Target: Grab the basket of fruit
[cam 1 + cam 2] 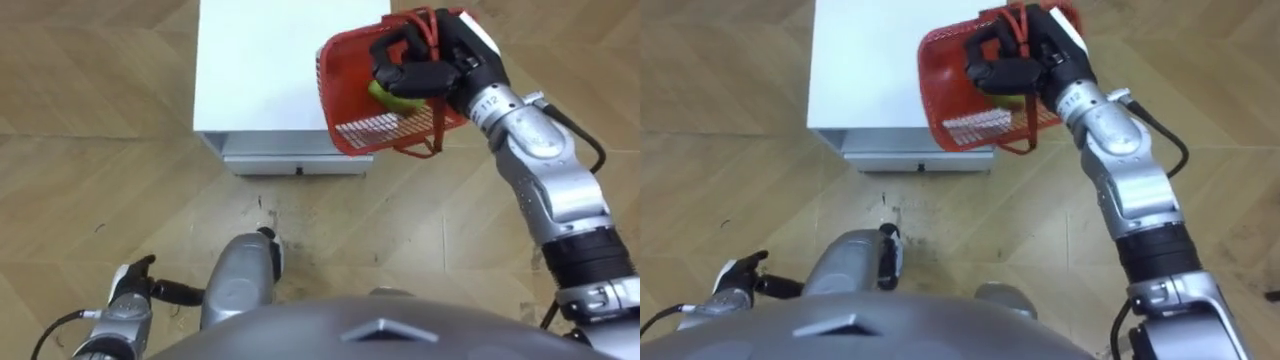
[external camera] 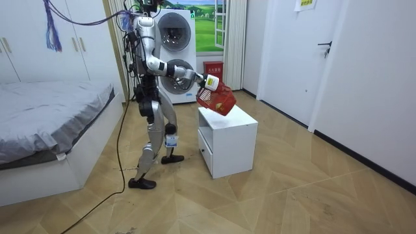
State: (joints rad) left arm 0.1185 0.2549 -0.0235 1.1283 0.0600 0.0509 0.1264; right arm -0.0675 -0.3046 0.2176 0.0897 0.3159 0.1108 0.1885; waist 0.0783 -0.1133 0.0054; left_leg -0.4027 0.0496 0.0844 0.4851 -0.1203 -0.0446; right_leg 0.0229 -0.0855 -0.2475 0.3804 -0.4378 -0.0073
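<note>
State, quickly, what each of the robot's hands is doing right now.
Right hand: shut on the red fruit basket, held tilted over the white cabinet.
Left hand: low at the robot's left; open.

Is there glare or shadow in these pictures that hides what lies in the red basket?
Left eye view: the white cabinet top is evenly bright, with no hard glare; the dark right hand covers part of the inside of the red basket, yet a green fruit shows under its fingers. Room view: light is soft and even, but the basket's contents cannot be told there.
</note>
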